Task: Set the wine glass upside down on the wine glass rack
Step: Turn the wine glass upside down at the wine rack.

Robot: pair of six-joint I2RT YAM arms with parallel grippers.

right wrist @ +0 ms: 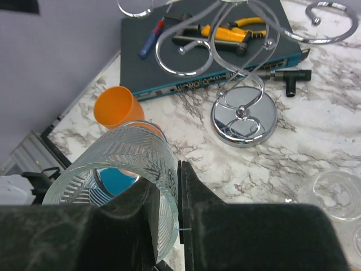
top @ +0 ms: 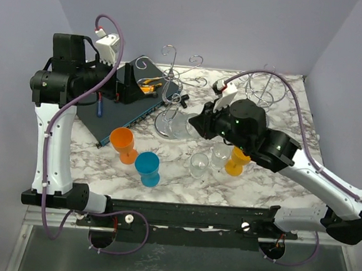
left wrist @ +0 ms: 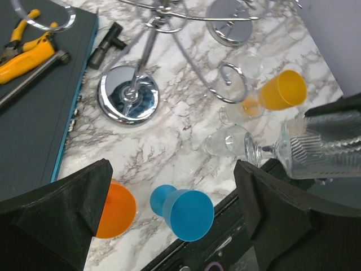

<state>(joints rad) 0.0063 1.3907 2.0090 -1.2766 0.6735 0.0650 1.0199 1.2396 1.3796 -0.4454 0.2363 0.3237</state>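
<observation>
My right gripper point(right wrist: 169, 180) is shut on the rim wall of a clear patterned wine glass point(right wrist: 118, 175), one finger inside the bowl and one outside. The glass lies on its side in the air, its stem point(left wrist: 264, 151) pointing away from the gripper. The chrome wine glass rack point(top: 171, 84) stands mid-table with curled hooks, its round base point(right wrist: 243, 116) ahead of the held glass. In the top view my right gripper point(top: 197, 123) is beside that base. My left gripper point(left wrist: 172, 203) is open and empty, high over the table's left side.
A second chrome rack point(top: 260, 91) stands back right. An orange cup point(top: 123, 145), a blue cup point(top: 147, 168), a yellow cup point(top: 236, 162) and two clear glasses point(top: 199, 165) stand near the front. A dark network switch point(top: 123, 109) with yellow pliers point(top: 150, 83) lies at the left.
</observation>
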